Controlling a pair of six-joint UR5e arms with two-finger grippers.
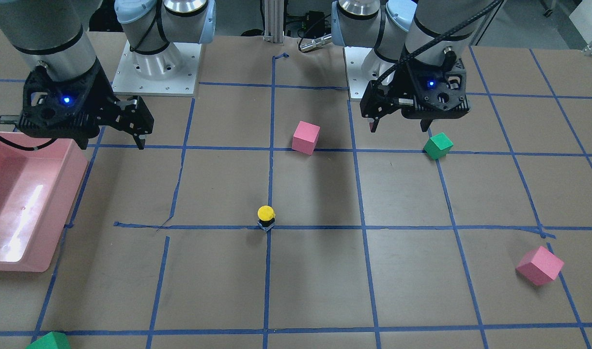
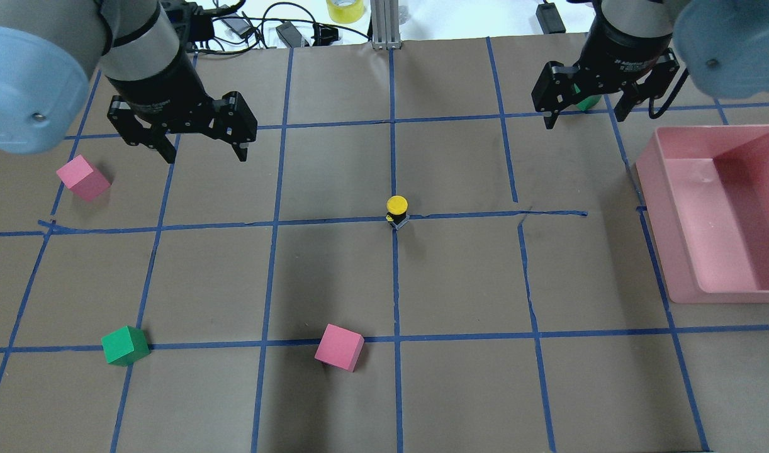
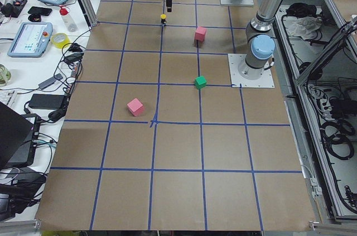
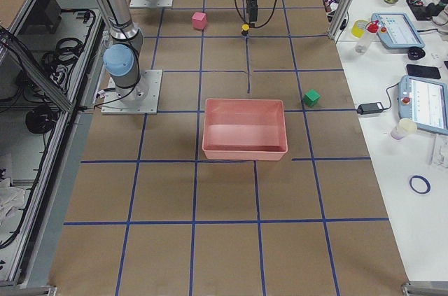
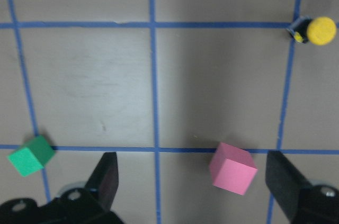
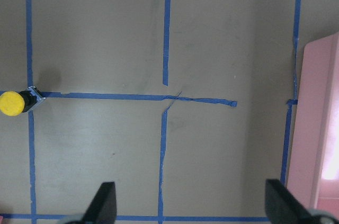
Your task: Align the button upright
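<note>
The button [image 2: 396, 209] has a yellow mushroom cap, a black body and a light base. It stands cap up on a blue tape crossing at mid-table, also seen in the front view [image 1: 266, 216] and both wrist views [image 5: 312, 29] [image 6: 16, 102]. My left gripper [image 2: 205, 156] is open and empty, hovering well to the button's far left. In the front view my left gripper [image 1: 400, 128] is at the upper right. My right gripper [image 2: 586, 119] is open and empty, hovering far right of the button, next to the bin.
A pink bin [image 2: 730, 296] sits at the right edge. A pink cube [image 2: 338, 347] and a green cube [image 2: 125, 345] lie near the robot. Another pink cube [image 2: 82, 177] lies at the left. A second green cube [image 2: 587, 100] lies beyond the right gripper.
</note>
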